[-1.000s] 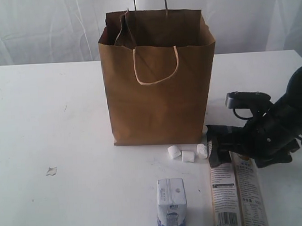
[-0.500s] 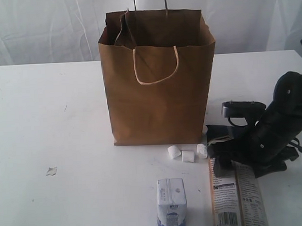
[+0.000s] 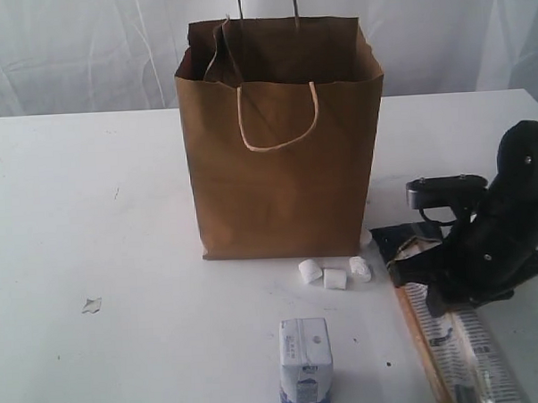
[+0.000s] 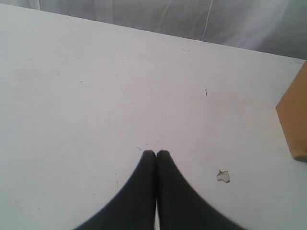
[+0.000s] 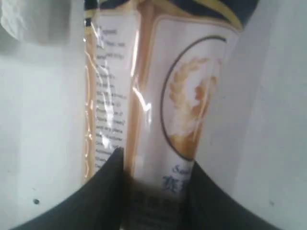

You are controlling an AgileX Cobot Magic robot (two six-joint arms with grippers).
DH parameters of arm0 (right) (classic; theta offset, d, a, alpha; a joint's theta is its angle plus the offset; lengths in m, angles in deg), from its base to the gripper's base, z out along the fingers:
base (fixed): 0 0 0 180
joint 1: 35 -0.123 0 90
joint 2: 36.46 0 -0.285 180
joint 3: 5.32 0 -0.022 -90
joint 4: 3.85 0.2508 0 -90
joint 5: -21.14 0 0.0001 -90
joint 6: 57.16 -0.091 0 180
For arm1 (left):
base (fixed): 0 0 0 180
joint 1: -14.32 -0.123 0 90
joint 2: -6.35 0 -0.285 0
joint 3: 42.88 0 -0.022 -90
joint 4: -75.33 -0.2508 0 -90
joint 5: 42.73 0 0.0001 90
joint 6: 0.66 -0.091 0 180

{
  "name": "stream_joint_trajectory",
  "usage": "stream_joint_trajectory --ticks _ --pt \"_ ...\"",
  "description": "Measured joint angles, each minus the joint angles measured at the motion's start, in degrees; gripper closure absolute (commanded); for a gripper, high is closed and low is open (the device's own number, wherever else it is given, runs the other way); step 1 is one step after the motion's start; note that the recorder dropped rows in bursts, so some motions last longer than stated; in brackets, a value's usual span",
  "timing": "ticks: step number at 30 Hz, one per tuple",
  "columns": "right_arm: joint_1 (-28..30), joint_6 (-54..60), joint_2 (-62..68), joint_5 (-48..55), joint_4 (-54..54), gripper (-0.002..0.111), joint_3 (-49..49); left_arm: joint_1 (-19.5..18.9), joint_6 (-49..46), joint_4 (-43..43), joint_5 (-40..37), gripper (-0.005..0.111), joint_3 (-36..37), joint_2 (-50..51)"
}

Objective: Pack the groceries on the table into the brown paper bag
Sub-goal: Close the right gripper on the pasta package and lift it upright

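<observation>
Nearest, at 6 o'clock from bag: carton (image 3: pixel 305 371), upright on desk (image 3: pixel 124 368), apart from the rest. At 5 o'clock from bag: packet (image 3: pixel 458 345), long, running from near desk edge up toward bag's near right corner, tipped partly onto one long edge, dark top at far end. Being pinched close to that dark top by right fingers (image 5: pixel 108 196), one on each side, still closing on the wrapper; printed face and wheat logo filling right wrist view. At bag's near right corner: four marshmallows (image 3: pixel 335 274), three in a short row on desk, near packet's top, one right against bag. At 8 o'clock from bag, well apart: small pale scrap (image 3: pixel 92 305). Mid-desk: bag (image 3: pixel 282 183), upright, mouth open, cord handle hanging down front face. Seen in left wrist view only: left fingers (image 4: pixel 144 184), pressed together, holding nothing, over bare desk, scrap near, bag's corner just in view.
</observation>
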Motion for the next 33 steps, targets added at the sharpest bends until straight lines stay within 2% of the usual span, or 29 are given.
stream_joint_trajectory --ticks 6,12,24,28,29,33 --pt "5.2 4.5 -4.8 3.9 -4.7 0.108 -0.3 0.0 0.0 0.0 0.0 0.107 0.0 0.0" --pt "9.8 14.4 -5.6 7.5 -0.8 0.108 -0.3 0.0 0.0 0.0 0.0 0.107 0.0 0.0" --pt "20.8 29.1 -5.6 9.8 12.6 0.108 2.0 0.0 0.0 0.0 0.0 0.107 0.0 0.0" --pt "27.6 35.6 -5.3 13.8 19.1 0.108 3.6 0.0 0.0 0.0 0.0 0.107 0.0 0.0" --pt "30.3 38.7 -5.3 16.7 23.4 0.108 4.6 0.0 0.0 0.0 0.0 0.107 0.0 0.0" --pt "35.6 41.3 -5.2 24.4 30.3 0.108 7.9 0.0 0.0 0.0 0.0 0.107 0.0 0.0"
